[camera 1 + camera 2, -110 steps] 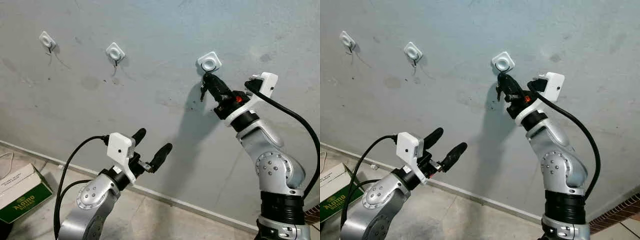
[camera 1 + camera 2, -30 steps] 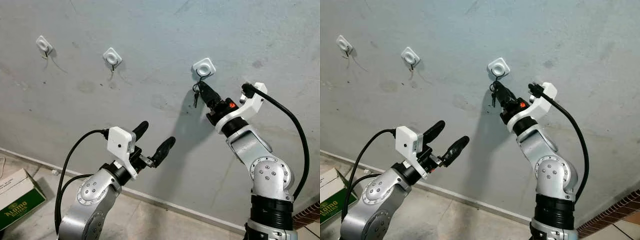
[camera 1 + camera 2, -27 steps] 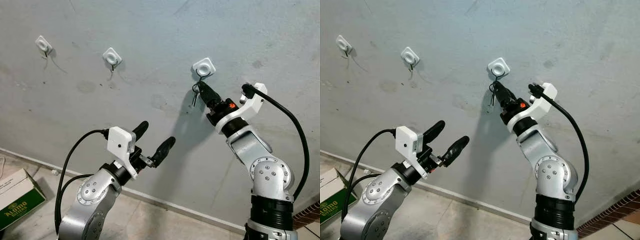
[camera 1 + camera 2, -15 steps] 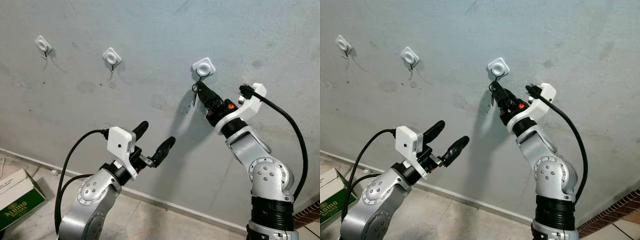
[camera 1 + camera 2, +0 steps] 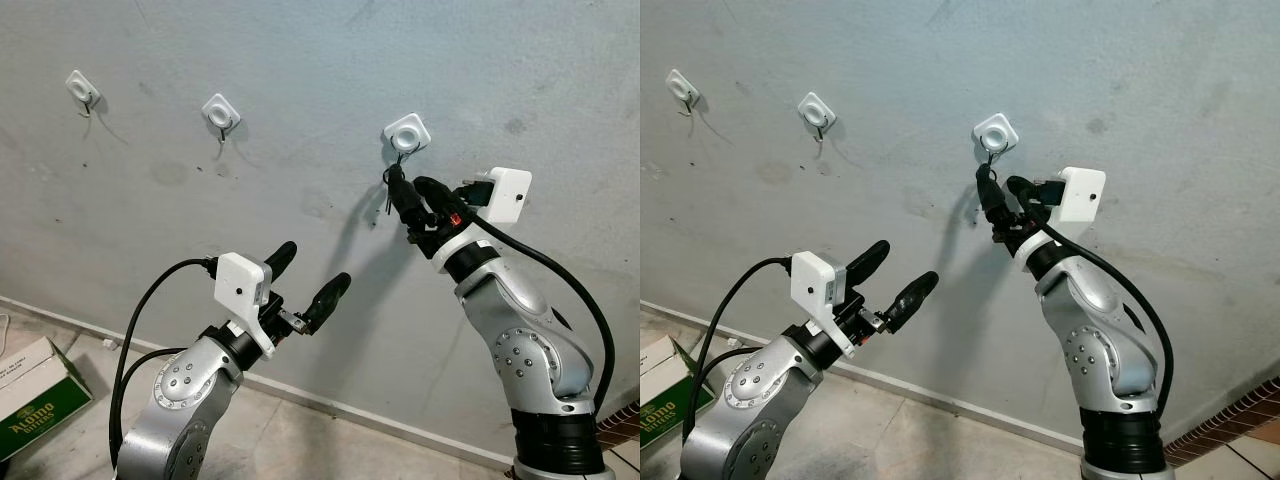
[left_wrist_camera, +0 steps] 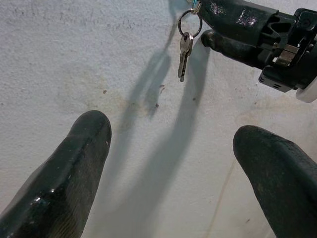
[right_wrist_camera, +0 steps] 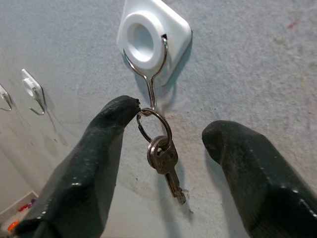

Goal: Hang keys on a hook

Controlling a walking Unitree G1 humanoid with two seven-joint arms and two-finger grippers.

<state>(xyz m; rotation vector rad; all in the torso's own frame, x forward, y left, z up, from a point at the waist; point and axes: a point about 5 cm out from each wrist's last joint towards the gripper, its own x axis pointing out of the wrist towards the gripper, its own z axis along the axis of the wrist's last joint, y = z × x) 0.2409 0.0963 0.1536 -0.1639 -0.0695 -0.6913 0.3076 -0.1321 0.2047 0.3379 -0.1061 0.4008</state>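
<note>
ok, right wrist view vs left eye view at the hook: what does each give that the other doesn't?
Right wrist view alone: the key ring looped on the wire hook, keys dangling, one finger touching the ring, the other apart from it.

Left eye view alone: the whole layout, with the left tool open and held low away from the wall, and a green box on the floor.

Both: the right tool open at the rightmost white hook mount, and the two other mounts along the wall.

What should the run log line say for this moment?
keys: ring on hook | right end effector: open, one finger touching ring | left end effector: open, idle, apart from wall
</note>
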